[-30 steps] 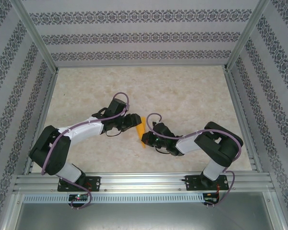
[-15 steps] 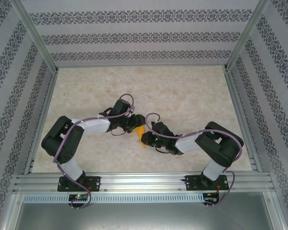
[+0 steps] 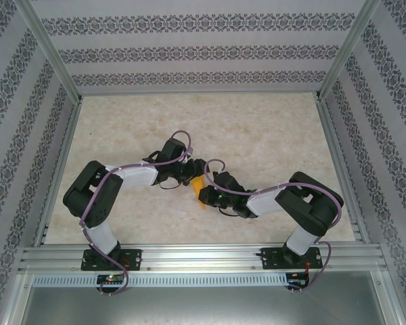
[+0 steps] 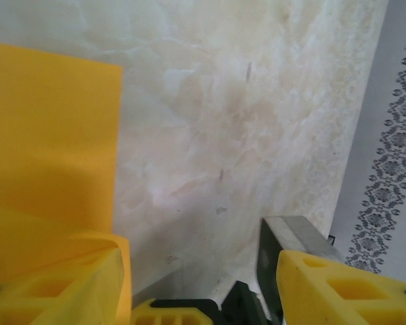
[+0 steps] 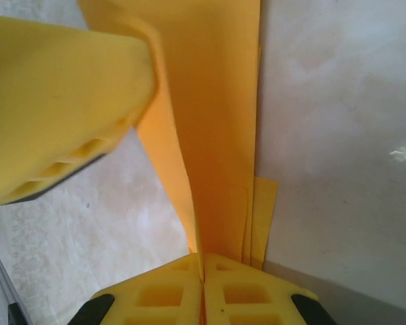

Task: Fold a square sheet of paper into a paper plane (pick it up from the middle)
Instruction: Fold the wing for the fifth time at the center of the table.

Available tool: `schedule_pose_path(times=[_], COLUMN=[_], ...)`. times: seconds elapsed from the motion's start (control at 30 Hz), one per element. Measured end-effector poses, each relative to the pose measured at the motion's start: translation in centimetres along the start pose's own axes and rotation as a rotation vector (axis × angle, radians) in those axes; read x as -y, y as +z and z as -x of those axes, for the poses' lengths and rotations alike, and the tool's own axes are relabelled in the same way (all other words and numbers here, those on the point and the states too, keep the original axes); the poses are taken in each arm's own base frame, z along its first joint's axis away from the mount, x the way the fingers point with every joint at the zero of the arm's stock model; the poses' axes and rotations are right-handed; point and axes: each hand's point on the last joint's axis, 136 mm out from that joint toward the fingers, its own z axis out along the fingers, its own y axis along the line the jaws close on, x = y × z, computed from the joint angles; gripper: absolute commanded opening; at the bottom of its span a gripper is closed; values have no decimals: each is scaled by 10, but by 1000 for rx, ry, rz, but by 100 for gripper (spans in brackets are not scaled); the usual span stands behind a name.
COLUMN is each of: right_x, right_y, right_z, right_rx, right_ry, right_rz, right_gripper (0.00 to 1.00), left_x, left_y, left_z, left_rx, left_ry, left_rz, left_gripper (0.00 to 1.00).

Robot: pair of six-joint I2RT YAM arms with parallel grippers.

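The paper plane [image 3: 199, 189] is a narrow orange-yellow folded strip lying between the two grippers at the table's middle. In the right wrist view its layers [image 5: 220, 128] rise up, and my right gripper [image 5: 203, 276] is shut on one upright fold. My left gripper [image 3: 189, 177] stands just left of the paper. Its jaws are wide apart [image 4: 199, 274], with bare table between them. One of its yellow fingers [image 4: 61, 288] rests against the paper's edge [image 4: 47, 135]; that same finger [image 5: 54, 101] shows beside the fold in the right wrist view.
The marble-patterned table top [image 3: 257, 128] stretches out behind and beside the arms. Patterned walls [image 3: 203, 51] enclose it on three sides. An aluminium rail [image 3: 203, 257] runs along the near edge, where both arm bases are bolted.
The left arm has swung right and brought its open gripper up against the paper's left side. The right gripper has kept its hold, hardly moving.
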Motion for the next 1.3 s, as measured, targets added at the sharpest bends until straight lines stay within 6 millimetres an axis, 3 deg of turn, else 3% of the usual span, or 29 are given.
schedule_pose_path(times=[0.27, 0.57, 0.9, 1.3], right_x=[-1, 1, 2, 2], right_y=[-1, -1, -3, -2], right_z=[0, 0, 3, 3], right_rx=[-4, 5, 31, 25], right_ry=[0, 13, 104, 117], right_rz=[-1, 0, 93, 103], right_gripper=[12, 2, 2, 3], left_x=[-9, -5, 20, 6], left_y=[10, 10, -20, 4], left_z=[1, 3, -2, -3], left_rx=[-8, -3, 53, 5], left_ry=[-7, 5, 54, 34], left_rz=[9, -9, -86, -106], left_gripper=[63, 66, 67, 68])
